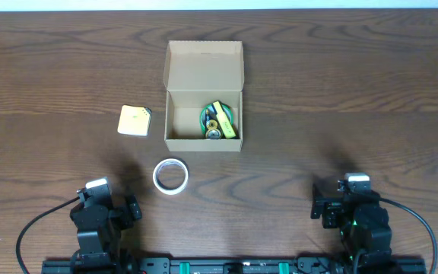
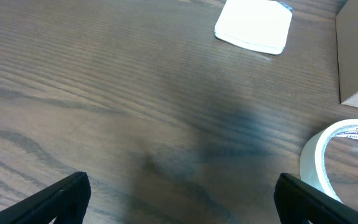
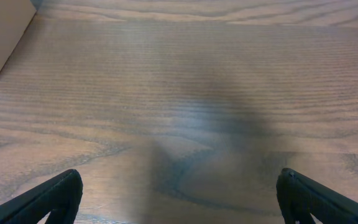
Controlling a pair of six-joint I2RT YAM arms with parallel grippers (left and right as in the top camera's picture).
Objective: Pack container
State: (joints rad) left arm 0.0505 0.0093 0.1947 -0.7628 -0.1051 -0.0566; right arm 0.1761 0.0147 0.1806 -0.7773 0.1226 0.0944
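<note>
The container (image 1: 175,114) is a tan cardboard box in the middle of the table, its flap lid open toward the far side. A green and yellow item (image 1: 219,120) lies inside at its right. A corner of the box shows in the left wrist view (image 2: 356,53) and in the right wrist view (image 3: 2,31). A white tape roll (image 1: 170,176) lies in front of the box and shows in the left wrist view (image 2: 337,158). A pale-yellow square pad (image 1: 134,120) lies left of the box and shows in the left wrist view (image 2: 255,25). My left gripper (image 2: 180,199) and right gripper (image 3: 180,199) are open and empty near the front edge.
The dark wood table (image 1: 341,91) runs across the whole view. Both arm bases (image 1: 97,221) (image 1: 356,217) sit at the near edge with black cables looping beside them.
</note>
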